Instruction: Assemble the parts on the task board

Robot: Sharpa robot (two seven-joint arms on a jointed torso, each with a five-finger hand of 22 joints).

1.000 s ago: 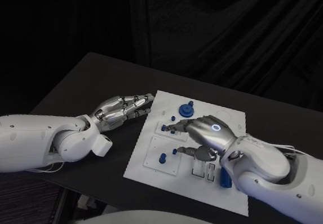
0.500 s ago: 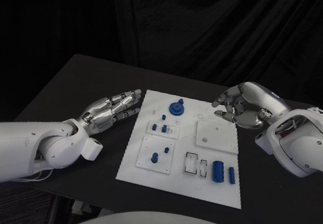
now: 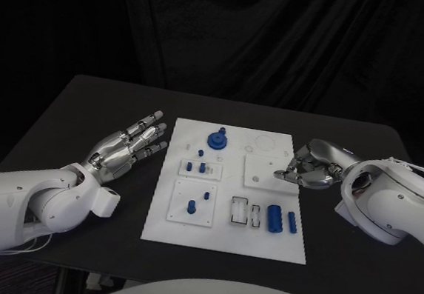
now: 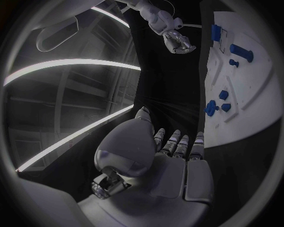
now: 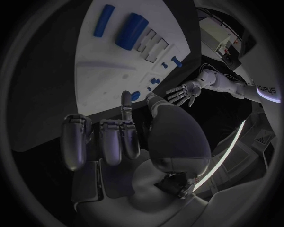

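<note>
The black bench [image 3: 88, 110] carries a white rectangular task board [image 3: 223, 235] in its middle. Off the board's left edge, the left robot hand [image 3: 126, 145] hovers open with fingers spread wide, holding nothing. At the board's right edge, the right robot hand [image 3: 308, 167] has its fingers curled in, with nothing visible in them. A blue round gear part [image 3: 216, 141] stands toward the far edge, small blue pegs [image 3: 197, 167] mid-board, and two blue cylinders [image 3: 276, 219] toward the near right corner. Some recesses look unfilled, so I'd judge the assembly partly done.

white task board [image 3: 223, 235], blue parts [image 3: 276, 219], black table [image 3: 88, 106], silver hands [image 3: 126, 146]
</note>
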